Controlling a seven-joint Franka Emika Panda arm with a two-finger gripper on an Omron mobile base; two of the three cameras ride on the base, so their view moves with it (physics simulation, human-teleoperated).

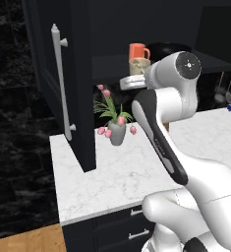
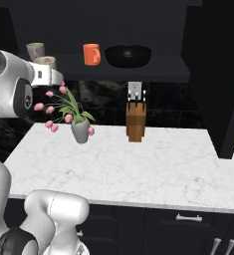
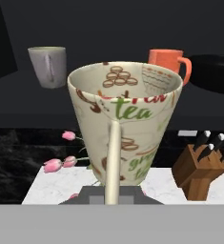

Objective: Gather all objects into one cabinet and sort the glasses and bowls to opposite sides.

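Note:
My gripper (image 3: 112,193) is shut on the handle of the cream mottled cup (image 3: 125,124), which stands upright just in front of the open cabinet's shelf (image 2: 138,72). The same cup (image 2: 46,62) sits at the shelf's left end, above the white hand. On the shelf behind it stand the grey mug (image 3: 47,66) at left, the orange mug (image 3: 168,59) and the wide black bowl (image 2: 128,56) further right. From the left base view the cream cup (image 1: 139,65) hides part of the orange mug (image 1: 138,50), and the bowl (image 1: 168,49) lies behind them.
The cabinet door (image 1: 77,98) with its long silver handle (image 1: 60,83) stands open at left. Another dark open door (image 2: 223,74) hangs at right. Below the shelf, a grey vase of pink tulips (image 2: 80,130) and a wooden knife block (image 2: 135,122) stand on the marble counter (image 2: 138,169).

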